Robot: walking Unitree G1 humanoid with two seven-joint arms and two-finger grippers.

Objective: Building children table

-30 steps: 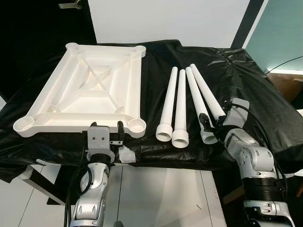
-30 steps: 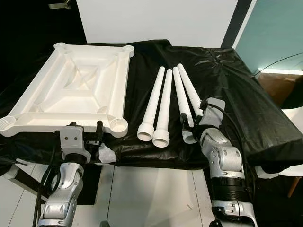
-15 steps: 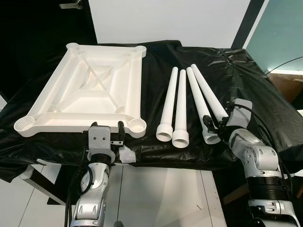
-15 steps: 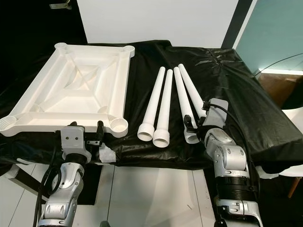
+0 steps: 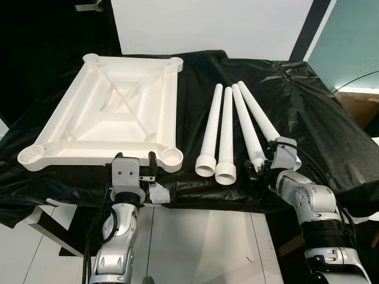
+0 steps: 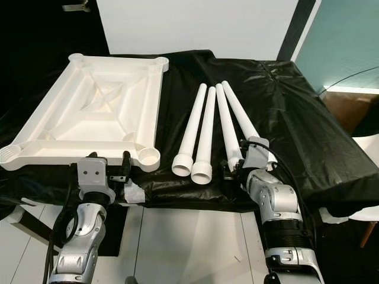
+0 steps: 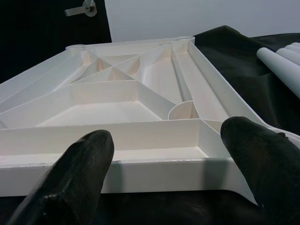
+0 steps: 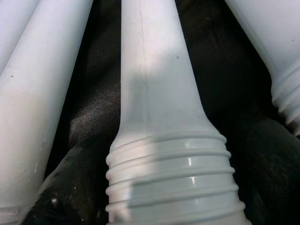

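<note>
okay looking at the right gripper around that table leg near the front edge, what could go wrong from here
The right gripper straddles the threaded end of one table leg, with neighbouring legs lying close beside it; a lift could nudge them rolling sideways. The black cover is wrinkled and could snag. The tabletop overhangs near the left gripper.

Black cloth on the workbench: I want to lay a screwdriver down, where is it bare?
Free: the strip of black cloth between the white tabletop and the four legs, and the wide patch right of the legs. Crowded: the front edge, where the left hand faces the tabletop and the right hand is at the third leg's threaded end.
</note>
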